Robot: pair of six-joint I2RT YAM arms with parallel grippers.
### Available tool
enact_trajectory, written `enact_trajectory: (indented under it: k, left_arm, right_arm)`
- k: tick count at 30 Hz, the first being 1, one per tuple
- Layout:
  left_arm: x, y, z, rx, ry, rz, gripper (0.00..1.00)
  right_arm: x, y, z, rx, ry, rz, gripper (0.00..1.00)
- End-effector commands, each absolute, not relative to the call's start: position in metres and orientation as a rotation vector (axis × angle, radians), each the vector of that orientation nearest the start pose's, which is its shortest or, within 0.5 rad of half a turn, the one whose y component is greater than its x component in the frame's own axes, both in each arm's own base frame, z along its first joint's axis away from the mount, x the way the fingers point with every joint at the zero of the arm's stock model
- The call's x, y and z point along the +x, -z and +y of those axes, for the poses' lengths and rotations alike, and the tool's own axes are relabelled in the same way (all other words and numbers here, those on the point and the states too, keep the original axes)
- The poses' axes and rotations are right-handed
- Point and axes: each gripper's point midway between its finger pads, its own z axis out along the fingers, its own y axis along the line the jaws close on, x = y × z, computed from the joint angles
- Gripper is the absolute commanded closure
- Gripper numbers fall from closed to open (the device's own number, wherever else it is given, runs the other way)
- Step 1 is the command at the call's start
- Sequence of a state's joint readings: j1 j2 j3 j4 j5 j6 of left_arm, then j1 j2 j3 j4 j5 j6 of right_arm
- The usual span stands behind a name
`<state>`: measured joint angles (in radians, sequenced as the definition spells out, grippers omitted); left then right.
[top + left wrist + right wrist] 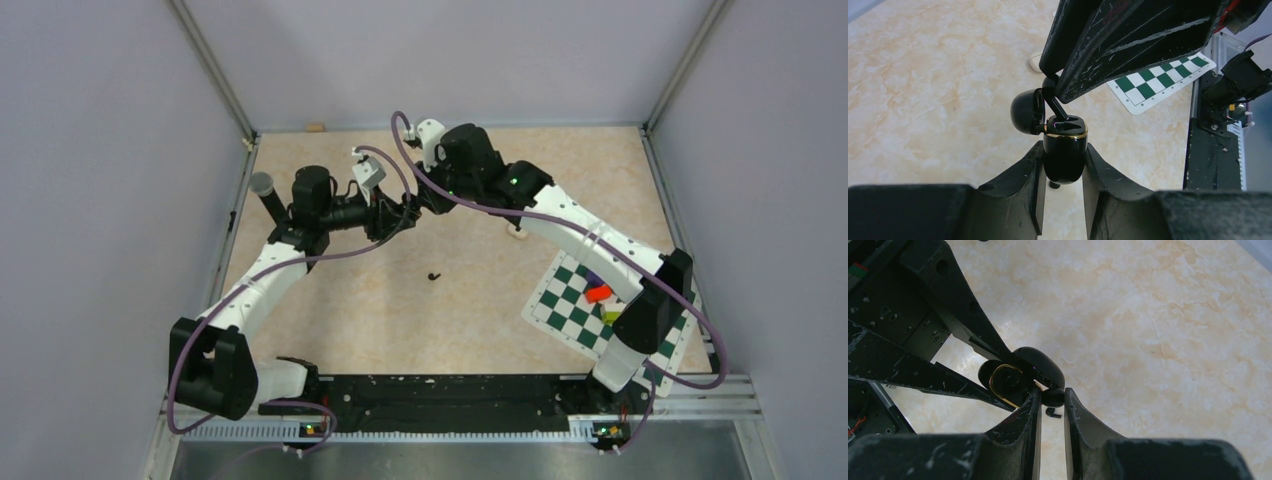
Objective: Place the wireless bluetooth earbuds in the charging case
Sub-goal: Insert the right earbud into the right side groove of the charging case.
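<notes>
Beige marbled table (480, 330), lavender walls: both arms meet in mid-air over an insertion.

Top view: the left gripper (397, 215) and right gripper (426, 198) touch tips over the far middle, while the loose earbud (434, 275) lies nearer, alone, left of the checkerboard mat (570, 300).
Left wrist view: the left fingers clamp the charging case (1064, 150) by its flanks, lid (1026, 111) swung open leftward, and the stem of the held earbud (1054, 107) sits at the gold-rimmed mouth.
Right wrist view: the right fingers are pinched together on that bud's bulb.
Both pieces look light, rigid and glossy, so probably slippery. The bulb suits the bud and the side walls suit the case, gripped gently.
</notes>
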<state>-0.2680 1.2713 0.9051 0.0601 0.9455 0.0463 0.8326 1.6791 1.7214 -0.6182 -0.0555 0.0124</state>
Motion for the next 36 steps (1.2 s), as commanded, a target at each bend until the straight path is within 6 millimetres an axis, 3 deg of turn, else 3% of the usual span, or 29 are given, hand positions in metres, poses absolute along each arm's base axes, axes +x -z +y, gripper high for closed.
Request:
enact_trajectory:
  k: [1, 15, 23, 36]
  left_arm:
    - [0.299, -0.286, -0.233, 0.951, 1.015, 1.43, 1.0]
    - [0.299, -0.303, -0.226, 0.854, 1.095, 1.399, 1.0]
    - [0.301, -0.304, -0.226, 0.827, 1.133, 1.403, 1.0]
    - [0.31, -0.305, -0.223, 0.728, 1.16, 1.437, 1.0]
  right_arm:
    - [0.291, -0.283, 0.376, -0.936, -0.689, 1.986, 0.9]
    - [0.285, -0.298, 0.37, -0.931, -0.705, 1.941, 0.88]
    - [0.277, -0.318, 0.372, -0.953, -0.754, 1.877, 0.88]
    - [0.277, -0.324, 0.371, -0.961, -0.746, 1.846, 0.88]
